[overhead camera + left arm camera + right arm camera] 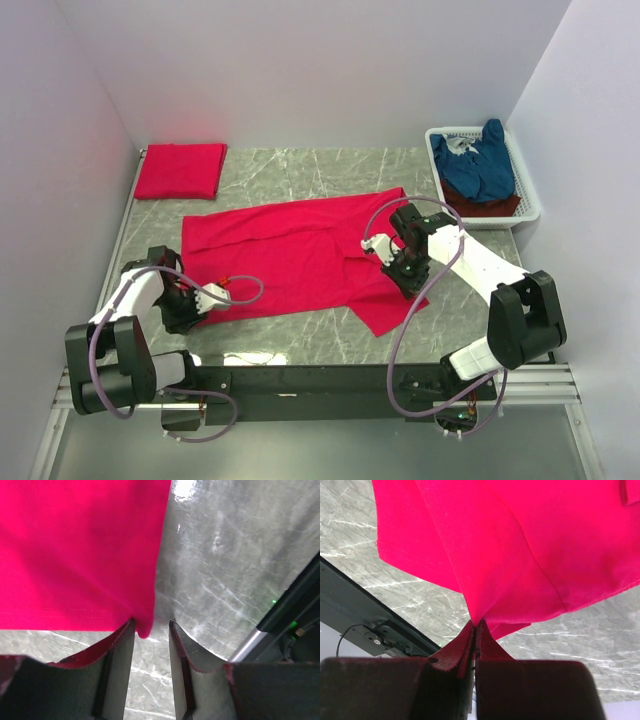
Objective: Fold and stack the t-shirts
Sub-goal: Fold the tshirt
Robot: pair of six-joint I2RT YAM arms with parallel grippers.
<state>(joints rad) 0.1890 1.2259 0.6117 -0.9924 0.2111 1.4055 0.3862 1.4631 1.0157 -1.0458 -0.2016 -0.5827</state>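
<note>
With the red t-shirt (290, 250) lying spread mid-frame, the right gripper (476, 626) is pinching its cloth tight and the left gripper (151, 630) is standing narrowly parted at the lower-left corner, about to close on it.

Your spread t-shirt (290, 250) lies mid worktop (290, 175); folded t-shirt (180, 170) far-left corner; basket (434, 155) holding shirts (480, 165) far-right corner.

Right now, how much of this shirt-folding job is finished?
Done: one folded red shirt lies at the far left corner. In hand: a second red shirt is spread out in the middle; the right gripper is shut on its cloth, while the left gripper sits open at a corner. Left: folding that one, plus a navy shirt and a darker red one waiting in the basket.
</note>
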